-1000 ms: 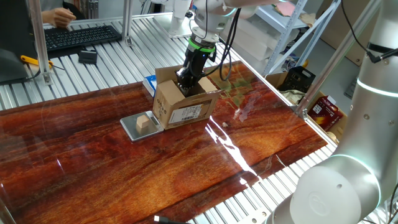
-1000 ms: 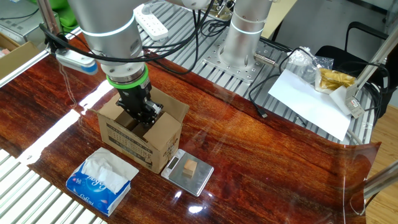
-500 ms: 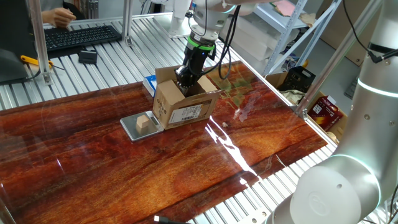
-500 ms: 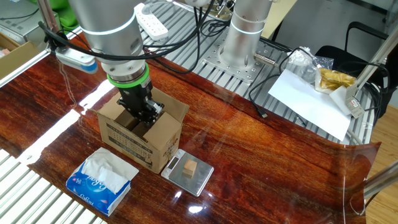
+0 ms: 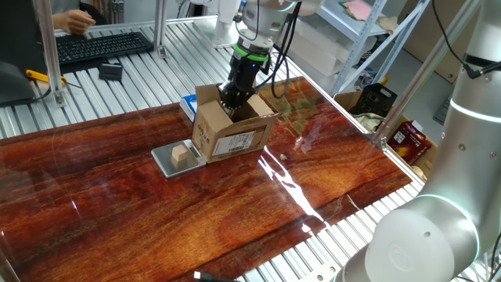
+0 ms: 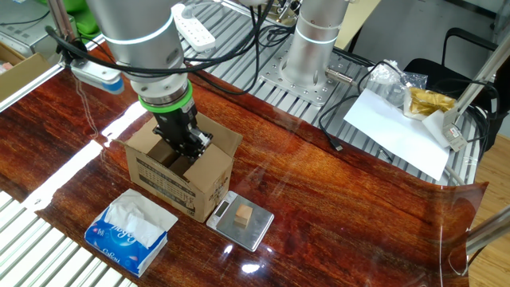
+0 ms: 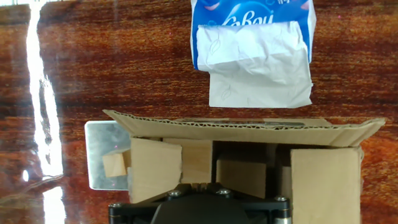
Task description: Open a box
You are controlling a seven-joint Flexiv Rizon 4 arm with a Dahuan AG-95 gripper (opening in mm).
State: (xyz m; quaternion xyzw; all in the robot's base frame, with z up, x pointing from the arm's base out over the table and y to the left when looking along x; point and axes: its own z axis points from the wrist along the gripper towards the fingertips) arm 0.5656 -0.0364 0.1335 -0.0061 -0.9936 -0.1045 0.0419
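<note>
The box (image 5: 223, 133) is a small brown carton on the wooden table, with a white barcode label (image 5: 239, 142) on one side. Its outer flaps stand up and out, and its top is partly open (image 6: 187, 163). In the hand view the far flap (image 7: 249, 132) spreads wide, with inner flaps (image 7: 155, 168) below it. My gripper (image 5: 232, 100) hangs in the opening (image 6: 186, 147), just above the inner flaps. Its fingertips (image 7: 199, 185) meet, shut on nothing that I can see.
A blue-and-white tissue packet (image 6: 131, 231) lies beside the box (image 7: 252, 50). A small silver scale (image 6: 259, 227) carries a tan wooden cube (image 6: 244, 214) at the box's other side. A keyboard (image 5: 102, 45) and a second arm's base (image 6: 315, 48) stand further back.
The gripper has lifted slightly within the box opening, staying shut. The box, packet and scale have not moved.
</note>
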